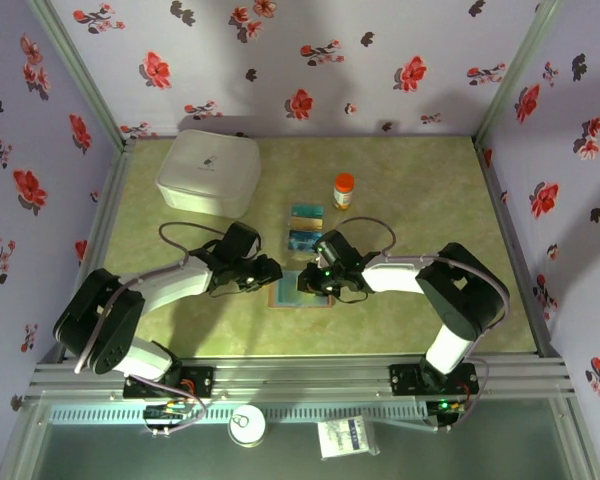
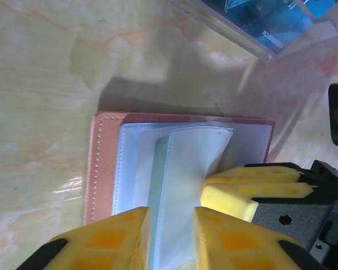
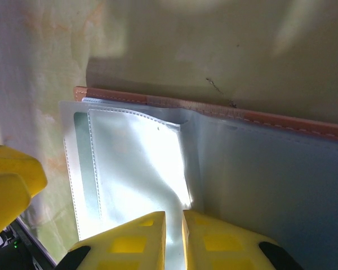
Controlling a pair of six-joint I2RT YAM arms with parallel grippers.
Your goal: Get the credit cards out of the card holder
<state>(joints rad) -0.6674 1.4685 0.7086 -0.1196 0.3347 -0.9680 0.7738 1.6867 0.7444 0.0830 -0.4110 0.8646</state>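
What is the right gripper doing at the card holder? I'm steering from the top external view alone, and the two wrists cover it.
Observer: The card holder lies open, and the right gripper is closed on the edge of a clear sleeve.
Operator: And the left one?
Observer: The left gripper has its jaws apart above the sleeves, gripping nothing.
Operator: Any card left inside?
Observer: A pale green panel shows inside one sleeve; whether it is a card I cannot tell.
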